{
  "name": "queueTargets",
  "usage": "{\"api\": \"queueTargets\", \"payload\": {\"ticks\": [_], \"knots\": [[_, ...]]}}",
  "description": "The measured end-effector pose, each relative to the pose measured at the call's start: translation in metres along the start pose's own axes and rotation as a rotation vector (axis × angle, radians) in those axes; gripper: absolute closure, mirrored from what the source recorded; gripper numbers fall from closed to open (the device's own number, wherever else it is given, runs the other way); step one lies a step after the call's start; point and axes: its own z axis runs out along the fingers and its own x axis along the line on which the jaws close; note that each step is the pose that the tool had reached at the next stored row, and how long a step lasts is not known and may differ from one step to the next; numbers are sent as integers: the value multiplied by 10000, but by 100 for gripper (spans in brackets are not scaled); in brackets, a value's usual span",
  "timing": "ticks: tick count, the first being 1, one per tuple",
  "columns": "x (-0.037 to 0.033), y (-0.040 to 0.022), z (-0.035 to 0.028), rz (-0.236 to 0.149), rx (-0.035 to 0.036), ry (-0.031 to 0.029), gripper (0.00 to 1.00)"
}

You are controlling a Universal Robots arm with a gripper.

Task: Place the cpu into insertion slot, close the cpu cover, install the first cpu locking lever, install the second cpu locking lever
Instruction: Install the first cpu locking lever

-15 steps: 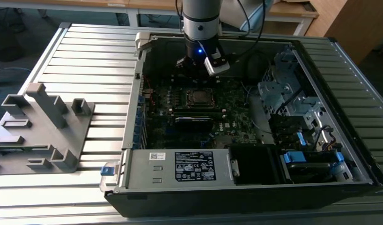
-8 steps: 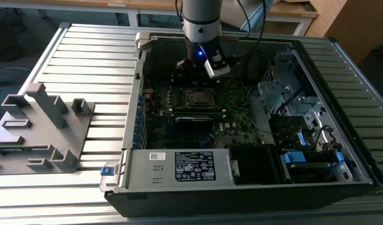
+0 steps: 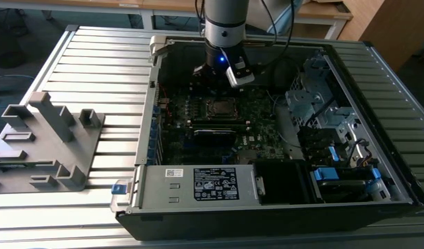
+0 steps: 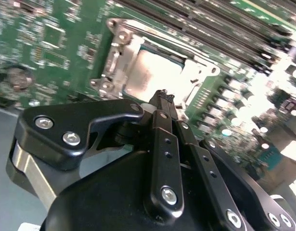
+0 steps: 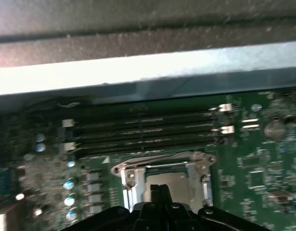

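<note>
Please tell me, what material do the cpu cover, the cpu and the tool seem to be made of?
The cpu cover looks like thin bright metal: it is silvery and reflects light along its edges. The cpu seems to have a dull grey metal top, matte, with only soft reflections. The tool appears black and matte, with silver screw heads; whether it is coated metal or plastic is unclear.

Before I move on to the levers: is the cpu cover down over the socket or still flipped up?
Down. In the second wrist view the cpu cover lies flat around the cpu, whose grey top shows through its window. Whether the levers are latched, I cannot tell.
</note>
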Motion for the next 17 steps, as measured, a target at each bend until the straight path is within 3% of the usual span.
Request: {"api": "queueTargets", "payload": {"ticks": [4, 15, 17], "knots": [[-3, 1, 0, 0, 2, 17, 89], [-143, 16, 4, 1, 4, 49, 89], [-145, 5, 2, 3, -38, 55, 89]]}}
